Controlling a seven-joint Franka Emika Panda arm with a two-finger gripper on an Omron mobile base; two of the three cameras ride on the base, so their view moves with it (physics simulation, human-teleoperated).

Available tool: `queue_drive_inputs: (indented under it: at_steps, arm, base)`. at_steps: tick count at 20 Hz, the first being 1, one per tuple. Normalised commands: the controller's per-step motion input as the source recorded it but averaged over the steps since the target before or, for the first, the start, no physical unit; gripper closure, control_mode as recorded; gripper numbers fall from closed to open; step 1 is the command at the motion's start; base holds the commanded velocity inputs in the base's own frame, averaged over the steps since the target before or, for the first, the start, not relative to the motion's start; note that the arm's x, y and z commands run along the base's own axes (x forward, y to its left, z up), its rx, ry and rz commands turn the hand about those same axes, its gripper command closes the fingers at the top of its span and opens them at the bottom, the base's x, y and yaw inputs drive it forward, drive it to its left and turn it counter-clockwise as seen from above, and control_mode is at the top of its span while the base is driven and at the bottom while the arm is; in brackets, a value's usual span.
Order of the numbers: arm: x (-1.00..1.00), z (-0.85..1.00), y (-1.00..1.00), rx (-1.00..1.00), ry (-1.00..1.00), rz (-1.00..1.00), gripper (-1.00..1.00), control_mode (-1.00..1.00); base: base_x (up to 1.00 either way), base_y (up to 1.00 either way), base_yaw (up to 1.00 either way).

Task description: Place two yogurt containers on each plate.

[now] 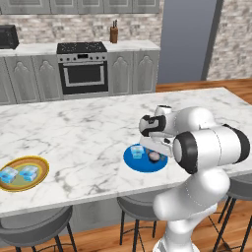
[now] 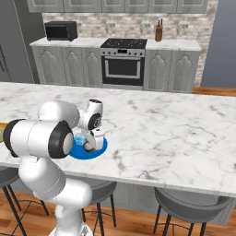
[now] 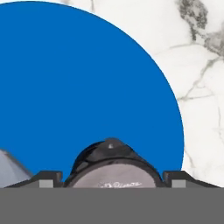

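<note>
Looking over the arm from the left base view, I see the marble surface (image 1: 88, 133) carrying both plates. The yellow-rimmed plate (image 1: 43, 165) lies near the left edge of that view, and two yogurt containers (image 1: 9, 174) (image 1: 28, 172) sit side by side on its pale green centre. The blue plate (image 1: 135, 165) lies well apart from it, near the front edge of the surface and just beneath the arm's hand. On the blue plate, a third yogurt container (image 1: 138, 151) stands at the far left part. A fourth yogurt container (image 1: 154, 156), which looks greyer, stands just beside it to the right, directly under the hand.

In the hand view, this fourth container appears at the bottom centre, resting on the blue plate, with one dark finger tip (image 3: 48, 179) on each side of it. The jaws stand about as wide as the container. I cannot tell whether they press on it or stand just clear of it.

In the right base view, the hand hangs low over the blue plate.
</note>
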Motion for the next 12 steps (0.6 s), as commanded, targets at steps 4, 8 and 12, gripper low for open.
queue_drive_inputs:
  at_steps: [4,8,12]
  arm:
    - [0.0,0.0,0.0,0.0,0.0,0.0,-1.0,-1.0]
    - [0.0,0.12,0.0,0.0,-0.1,0.0,-1.0,-1.0]
    - [-0.05,0.47,0.0,0.0,-0.27,0.0,-1.0,-1.0]
  base:
    - [0.0,0.0,0.0]
    - [0.0,0.0,0.0]
    - [0.0,0.0,0.0]
